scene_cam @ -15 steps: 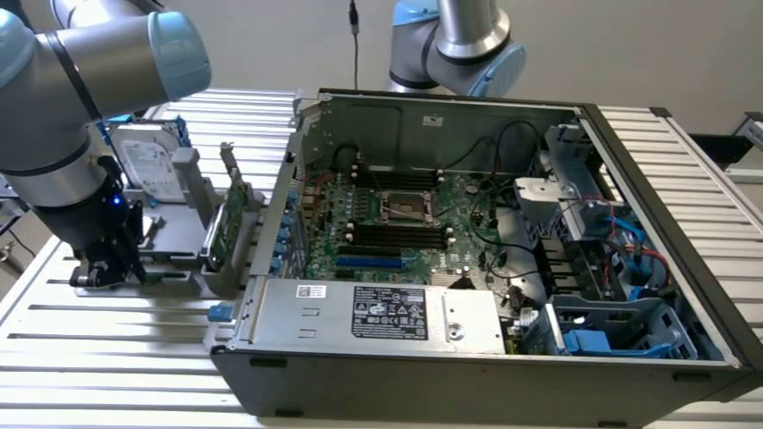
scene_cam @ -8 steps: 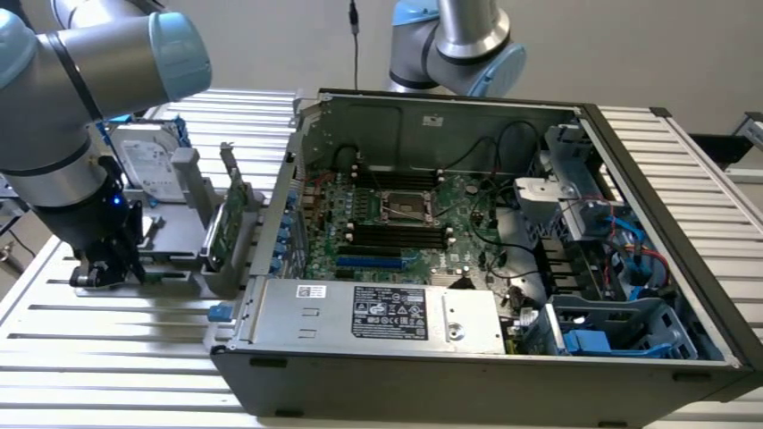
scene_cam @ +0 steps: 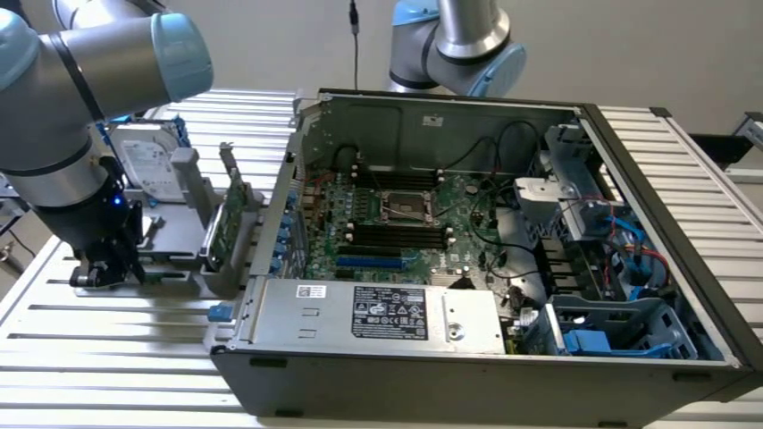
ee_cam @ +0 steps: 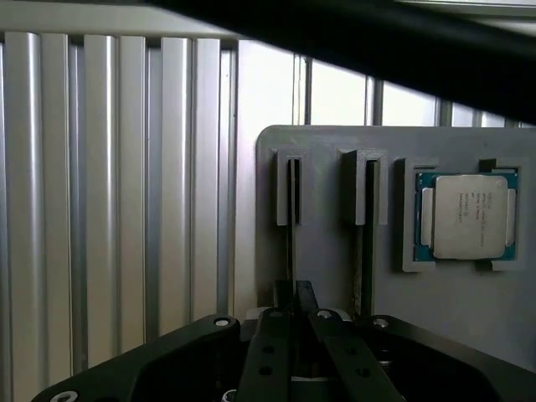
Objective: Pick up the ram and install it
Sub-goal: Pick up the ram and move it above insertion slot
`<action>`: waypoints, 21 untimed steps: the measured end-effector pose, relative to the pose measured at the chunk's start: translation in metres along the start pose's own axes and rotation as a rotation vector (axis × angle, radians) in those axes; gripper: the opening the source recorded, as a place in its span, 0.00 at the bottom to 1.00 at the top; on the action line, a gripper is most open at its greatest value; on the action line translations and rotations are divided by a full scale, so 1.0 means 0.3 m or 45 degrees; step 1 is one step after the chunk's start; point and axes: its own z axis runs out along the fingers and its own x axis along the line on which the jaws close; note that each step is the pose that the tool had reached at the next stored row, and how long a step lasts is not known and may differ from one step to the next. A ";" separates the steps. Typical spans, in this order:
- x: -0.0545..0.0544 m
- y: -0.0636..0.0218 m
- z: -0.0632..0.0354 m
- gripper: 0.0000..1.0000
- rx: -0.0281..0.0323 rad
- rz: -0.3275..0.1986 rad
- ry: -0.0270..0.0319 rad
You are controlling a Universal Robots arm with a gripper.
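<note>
Wrist view is showing the gripper [ee_cam: 295,295] with its two dark fingers drawn together, pinching the near end of the ram [ee_cam: 291,209], which is standing edge-on in one slot of the grey holder [ee_cam: 328,251]. Just beside it a second slot [ee_cam: 366,188] is holding another thin dark strip, and past that a silver processor [ee_cam: 466,216] is sitting in a square recess. In the exterior view the gripper is reaching down onto the holder at the exterior view's left, a hard drive [scene_cam: 149,156] and an expansion card [scene_cam: 227,214] are standing upright there, and the open computer case [scene_cam: 357,380] is lying beside them on the slatted table [scene_cam: 120,331].
</note>
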 end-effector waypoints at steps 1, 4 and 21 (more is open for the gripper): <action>0.000 0.000 0.000 0.14 -0.0009 0.001 -0.0001; 0.000 -0.002 0.000 0.14 -0.0045 0.004 -0.0004; -0.003 -0.002 -0.080 0.14 -0.0175 0.018 -0.0012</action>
